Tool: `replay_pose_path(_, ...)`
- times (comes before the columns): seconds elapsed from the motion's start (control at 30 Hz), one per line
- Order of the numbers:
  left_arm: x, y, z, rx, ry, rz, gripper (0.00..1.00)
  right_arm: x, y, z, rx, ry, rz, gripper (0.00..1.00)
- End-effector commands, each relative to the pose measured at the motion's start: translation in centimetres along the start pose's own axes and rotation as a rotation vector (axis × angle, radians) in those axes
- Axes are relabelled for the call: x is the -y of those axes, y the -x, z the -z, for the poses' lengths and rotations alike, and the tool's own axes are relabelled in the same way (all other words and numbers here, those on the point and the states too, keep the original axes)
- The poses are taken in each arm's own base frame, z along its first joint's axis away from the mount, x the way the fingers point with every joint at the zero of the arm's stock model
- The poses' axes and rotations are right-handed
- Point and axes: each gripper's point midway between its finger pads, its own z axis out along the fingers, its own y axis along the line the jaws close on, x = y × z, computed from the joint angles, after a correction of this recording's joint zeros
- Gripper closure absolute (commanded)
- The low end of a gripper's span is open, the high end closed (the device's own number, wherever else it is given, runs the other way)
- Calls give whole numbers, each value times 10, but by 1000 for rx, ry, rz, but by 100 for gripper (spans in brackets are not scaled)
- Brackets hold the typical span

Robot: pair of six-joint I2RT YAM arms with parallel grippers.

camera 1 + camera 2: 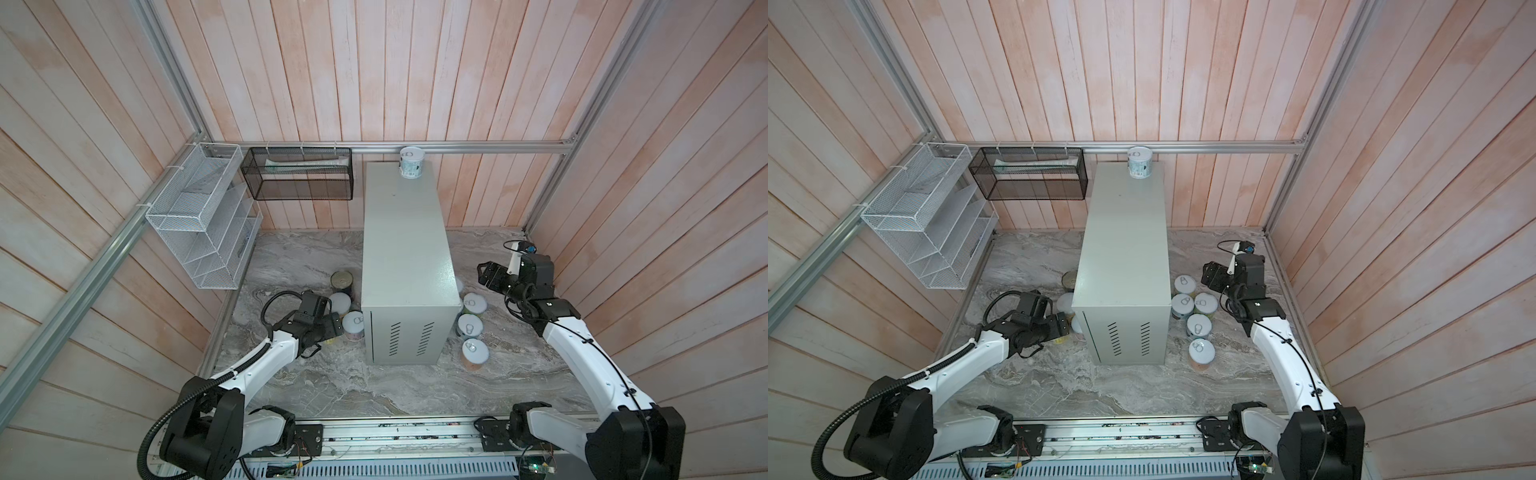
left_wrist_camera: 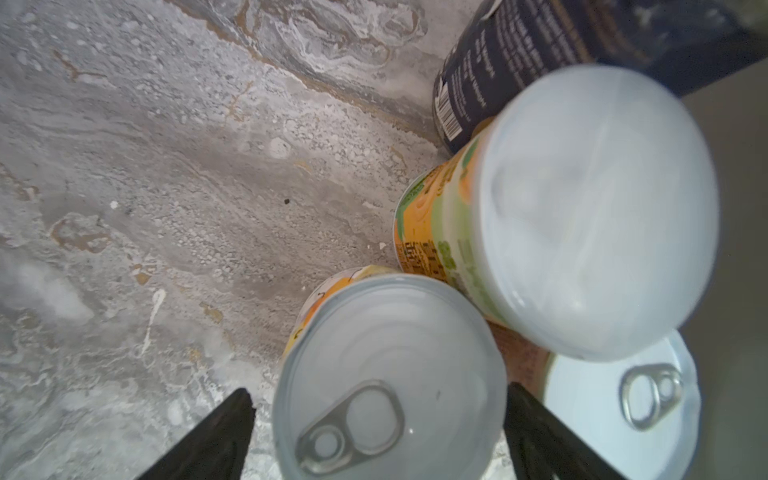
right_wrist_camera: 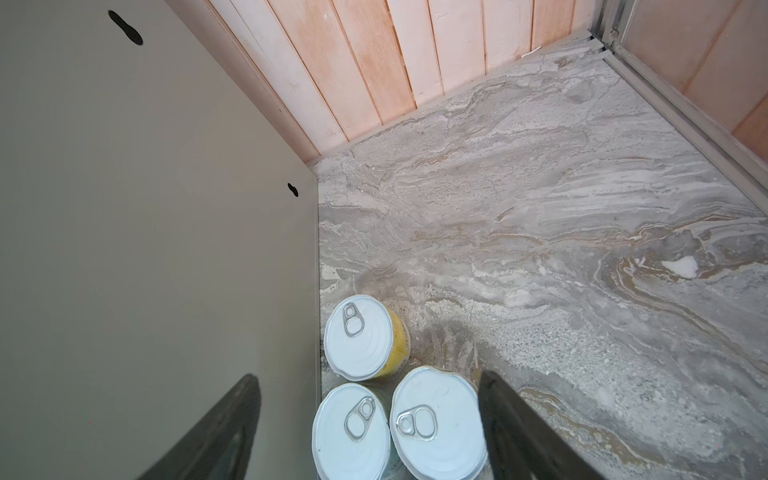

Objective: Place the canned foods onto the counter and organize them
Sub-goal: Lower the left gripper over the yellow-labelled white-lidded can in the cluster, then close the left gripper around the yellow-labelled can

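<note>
while the right gripper [image 3: 368, 376] gapes, left gripper [image 2: 378, 392] straddles a tin [image 2: 386, 328], jaws apart

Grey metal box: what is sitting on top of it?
One pale-labelled tin stands upright at the far end of the box. Nothing else shows there; only the spot under the tin is covered.

The counter [image 1: 405, 249] is stood mid-surface [image 1: 374, 386]. One tin [image 1: 412, 162] is set on its far end. Down on the surface, a left cluster of tins [image 1: 340, 301] and a right cluster of tins [image 1: 469, 324] are gathered against its sides.
</note>
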Motion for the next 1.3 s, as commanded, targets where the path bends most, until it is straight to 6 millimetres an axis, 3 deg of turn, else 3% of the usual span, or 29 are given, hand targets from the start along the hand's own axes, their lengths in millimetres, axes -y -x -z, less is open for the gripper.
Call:
replay_pose_path(0.0, -3, 1, -7, -3, 20, 23, 9, 1, -1, 1, 10, 8, -8, 18)
replay_pose_path(0.6, -16, -9, -28, -20, 80, 55, 16, -2, -9, -7, -13, 54, -30, 18)
replay_pose_path(0.8, -19, -7, -28, -7, 97, 54, 4, -2, -12, -10, -21, 57, -31, 18)
replay_pose_path(0.93, -19, -1, -27, 7, 107, 44, 4, -1, -13, -12, -24, 57, -30, 18)
replay_pose_path(1.17, -20, 7, -28, 27, 133, 28, 10, 0, -15, -15, -29, 55, -27, 18)
replay_pose_path(1.27, -21, 6, -29, 25, 137, 24, 20, 0, -14, -14, -23, 56, -23, 18)
